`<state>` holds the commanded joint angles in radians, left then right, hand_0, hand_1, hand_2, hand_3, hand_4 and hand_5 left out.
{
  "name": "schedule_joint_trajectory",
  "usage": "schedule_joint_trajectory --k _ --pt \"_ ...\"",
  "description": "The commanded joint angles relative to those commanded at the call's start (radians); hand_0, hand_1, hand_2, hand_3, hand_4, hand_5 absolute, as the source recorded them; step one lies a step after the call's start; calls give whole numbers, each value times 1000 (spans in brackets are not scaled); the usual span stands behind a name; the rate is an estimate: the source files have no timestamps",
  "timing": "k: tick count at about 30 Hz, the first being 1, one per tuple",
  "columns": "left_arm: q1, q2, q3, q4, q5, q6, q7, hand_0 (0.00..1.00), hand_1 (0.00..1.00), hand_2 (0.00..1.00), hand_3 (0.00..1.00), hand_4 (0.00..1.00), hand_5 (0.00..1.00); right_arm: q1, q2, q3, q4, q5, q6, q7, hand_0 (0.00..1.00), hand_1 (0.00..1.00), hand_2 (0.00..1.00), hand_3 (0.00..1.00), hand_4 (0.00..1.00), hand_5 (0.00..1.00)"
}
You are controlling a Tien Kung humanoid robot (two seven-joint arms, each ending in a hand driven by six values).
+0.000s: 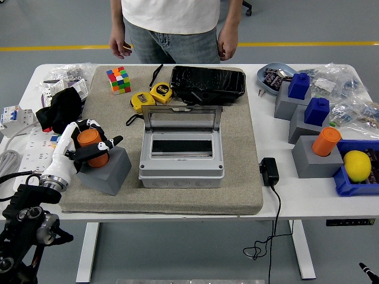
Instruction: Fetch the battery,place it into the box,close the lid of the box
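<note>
With the left hand (80, 151)'s fingers (106, 144) clamped on the orange battery (90, 146), its grey holder block (108, 170) has turned but sits flat on the mat (249, 177).

Nothing here can be read with any certainty. The two yellow tape measures (151, 96) just behind the open grey box (182, 155) carry dark labels, but the print is too small to make out.
</note>
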<state>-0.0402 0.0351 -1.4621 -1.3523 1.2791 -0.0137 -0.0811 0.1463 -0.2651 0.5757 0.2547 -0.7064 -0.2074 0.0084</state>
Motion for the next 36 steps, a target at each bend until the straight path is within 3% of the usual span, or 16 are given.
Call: schedule_joint_trajectory --k 20,24,28,36 --pt "-23 8 22 -1 -59 65 -27 60 105 131 137 978 2 -1 1 -5 0 1 2 -1 853 841 802 823 998 998" --pt "-39 20 34 -10 -71 83 -31 56 83 116 129 998 2 -1 1 -7 0 2 2 -1 852 841 802 823 998 998" --pt "-55 36 41 -50 -40 115 -29 52 60 106 116 998 2 -2 0 -10 -1 2 2 -1 853 841 802 823 998 998" --pt "-86 89 95 -191 148 231 -2 51 20 75 82 998 6 0 -1 -11 -1 1 2 -2 852 841 802 823 998 998"
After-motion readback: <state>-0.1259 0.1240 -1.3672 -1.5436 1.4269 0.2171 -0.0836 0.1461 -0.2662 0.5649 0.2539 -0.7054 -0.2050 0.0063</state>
